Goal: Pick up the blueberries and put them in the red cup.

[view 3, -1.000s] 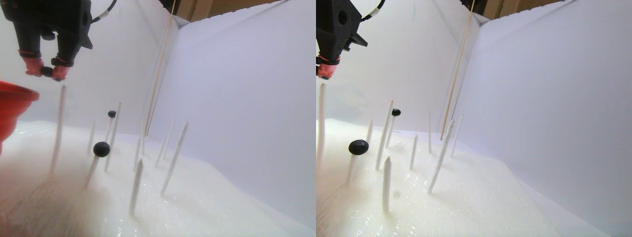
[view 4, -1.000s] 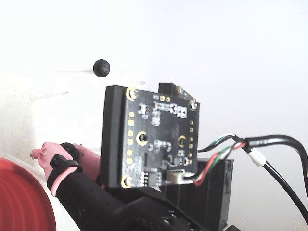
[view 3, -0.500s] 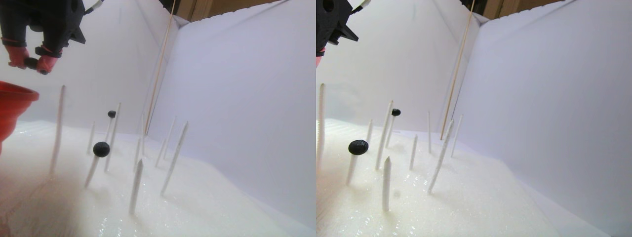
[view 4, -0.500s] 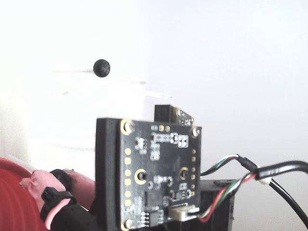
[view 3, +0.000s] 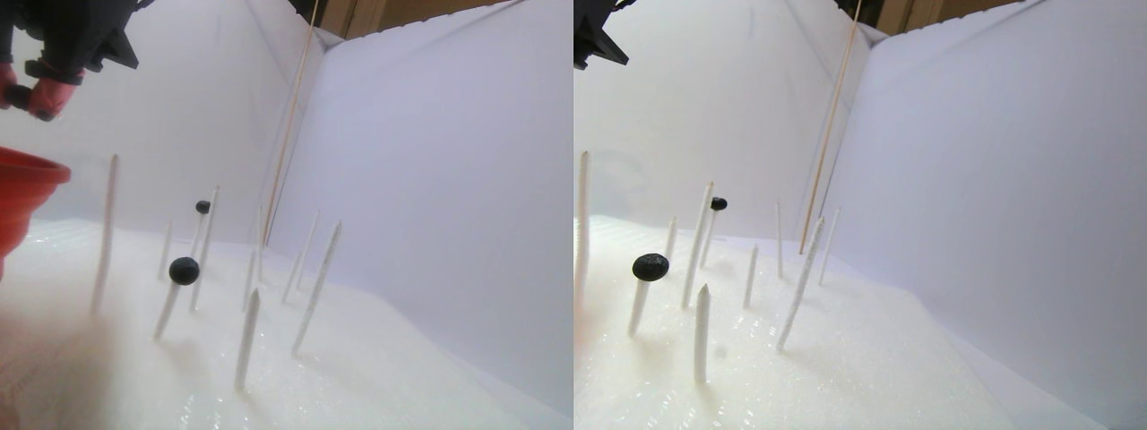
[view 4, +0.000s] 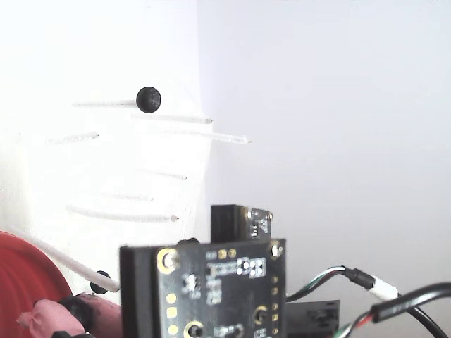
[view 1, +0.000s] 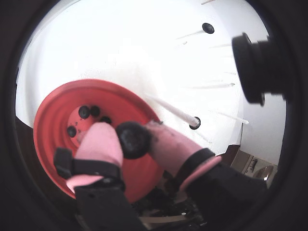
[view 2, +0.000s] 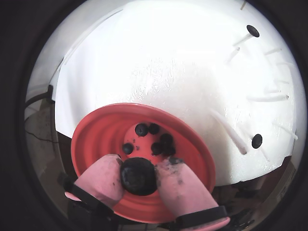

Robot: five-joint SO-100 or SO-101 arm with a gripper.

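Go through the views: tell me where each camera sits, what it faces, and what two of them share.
Wrist views: ride behind the tool, looking down past its pink tips and held blueberry into the red cup.
Stereo pair view: low on the white floor, facing sticks and walls; tool top left.
Fixed view: turned on its side, looking across the floor past the arm's circuit board.
Shared: all show the red cup.

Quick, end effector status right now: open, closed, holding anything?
End effector: closed on one of the blueberries, pinched between its pink fingertips above the red cup.
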